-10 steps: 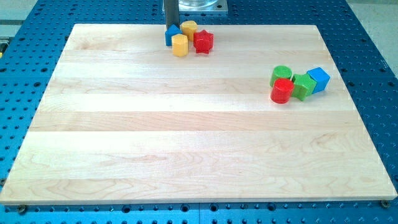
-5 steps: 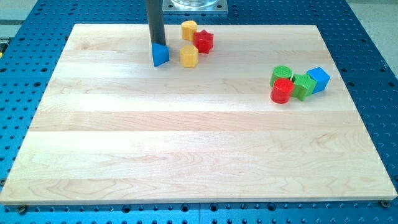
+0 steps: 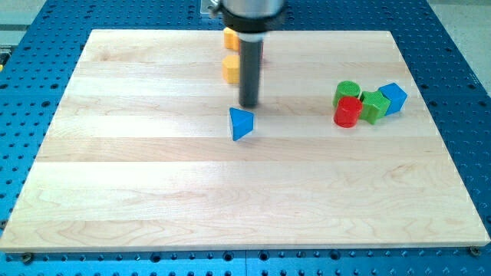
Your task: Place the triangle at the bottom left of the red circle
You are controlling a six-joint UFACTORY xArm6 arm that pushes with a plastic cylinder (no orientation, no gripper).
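Note:
The blue triangle (image 3: 241, 123) lies on the wooden board, a little left of centre in the upper half. My tip (image 3: 248, 105) stands just above and slightly right of it, close to it. The red circle (image 3: 347, 112) stands at the view's right, touching a green circle (image 3: 347, 91) above it and a green block (image 3: 374, 106) to its right. The triangle is well to the left of the red circle, slightly lower.
A blue cube (image 3: 393, 97) sits right of the green block. Two yellow blocks (image 3: 232, 67) (image 3: 230, 36) stand near the top edge, partly hidden by the rod; a red block (image 3: 261, 52) shows only as a sliver behind the rod.
The rod has moved down and to the right, and the blue triangle has slid with it from near the yellow blocks toward the board's middle. The rod now hides the red star block.

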